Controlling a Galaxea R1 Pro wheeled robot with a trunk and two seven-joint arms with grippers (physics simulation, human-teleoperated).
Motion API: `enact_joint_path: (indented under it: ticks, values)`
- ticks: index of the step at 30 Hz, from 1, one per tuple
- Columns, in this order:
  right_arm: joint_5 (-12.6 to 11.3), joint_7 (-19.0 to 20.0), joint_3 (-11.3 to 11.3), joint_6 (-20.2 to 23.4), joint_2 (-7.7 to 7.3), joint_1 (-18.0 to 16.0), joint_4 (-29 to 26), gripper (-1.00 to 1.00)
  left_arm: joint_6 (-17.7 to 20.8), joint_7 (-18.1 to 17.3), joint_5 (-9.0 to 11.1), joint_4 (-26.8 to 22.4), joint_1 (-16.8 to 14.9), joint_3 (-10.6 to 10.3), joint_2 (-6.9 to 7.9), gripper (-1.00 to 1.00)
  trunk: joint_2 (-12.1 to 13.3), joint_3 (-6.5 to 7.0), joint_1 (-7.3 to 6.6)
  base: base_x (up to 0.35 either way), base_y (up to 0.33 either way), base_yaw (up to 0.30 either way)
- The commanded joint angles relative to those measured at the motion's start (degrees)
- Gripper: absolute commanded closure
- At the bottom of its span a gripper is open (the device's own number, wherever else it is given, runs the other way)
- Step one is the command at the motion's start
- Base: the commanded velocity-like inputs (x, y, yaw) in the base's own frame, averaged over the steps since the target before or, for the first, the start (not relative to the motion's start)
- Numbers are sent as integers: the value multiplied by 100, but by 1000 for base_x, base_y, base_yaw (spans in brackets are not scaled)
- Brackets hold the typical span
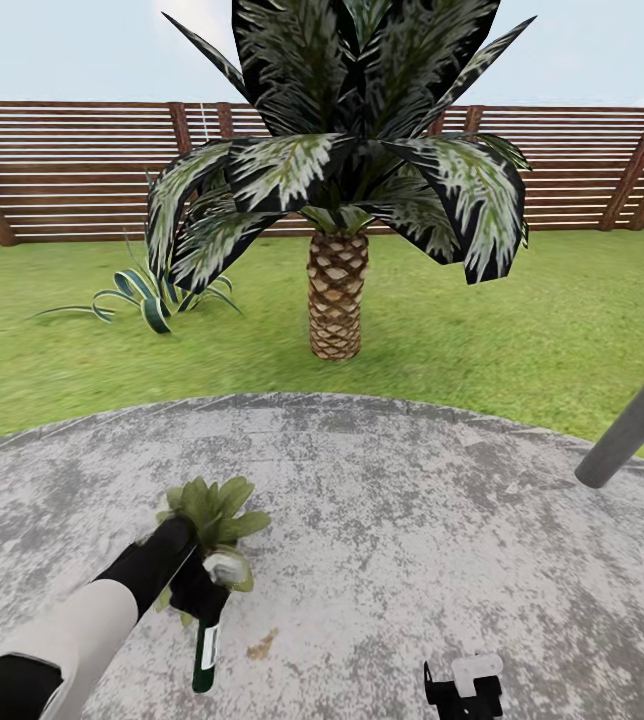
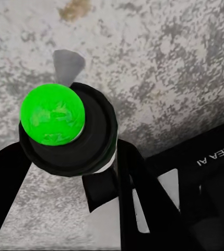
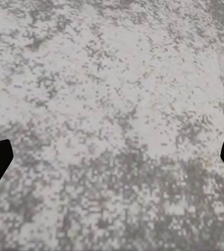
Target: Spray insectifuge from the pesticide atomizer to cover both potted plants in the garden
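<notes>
One green-based pesticide atomizer (image 2: 65, 130) — left wrist view; head view, potted plant (image 1: 212, 510).

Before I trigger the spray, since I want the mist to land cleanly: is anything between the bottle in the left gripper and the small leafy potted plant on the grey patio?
Nothing visible. The left gripper holds the white-headed dark spray bottle right beside the low green-leaved potted plant on the mottled grey paved patio.

You're over a rough, mottled grey stone patio (image 1: 412, 500), matt throughout. The pesticide atomizer (image 1: 205, 640) looks like smooth plastic, its green mark glossy in your left wrist view. Behind the matt grass lawn (image 1: 522, 320) stands a brown slatted wooden fence (image 1: 72, 170). The palm trunk (image 1: 336, 295) is scaly.
</notes>
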Motion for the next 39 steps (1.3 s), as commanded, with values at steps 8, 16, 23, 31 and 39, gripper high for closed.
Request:
enact_joint_path:
  ticks: [8,16,23,31,39]
  values:
    - [-25,-35,49,-12,1,-4,6,-100,0,-65,-35,17,41,29,400,100,-2,-4,-1,0,0,0]
    - [-25,-35,49,-12,1,-4,6,-100,1,66,-38,-55,43,30,384,100,-2,-4,-1,0,0,0]
    - [-25,-35,49,-12,6,-4,-1,-100,-5,263,18,11,43,44,356,100,-2,-4,-1,0,0,0]
    - [-30,-35,49,-12,11,-4,-3,-100,-14,259,19,40,55,23,325,100,-2,-11,-1,0,0,135]
    - [-33,-35,49,-12,10,-4,-3,-100,-14,283,19,42,188,13,313,100,-2,-13,-1,95,-91,22]
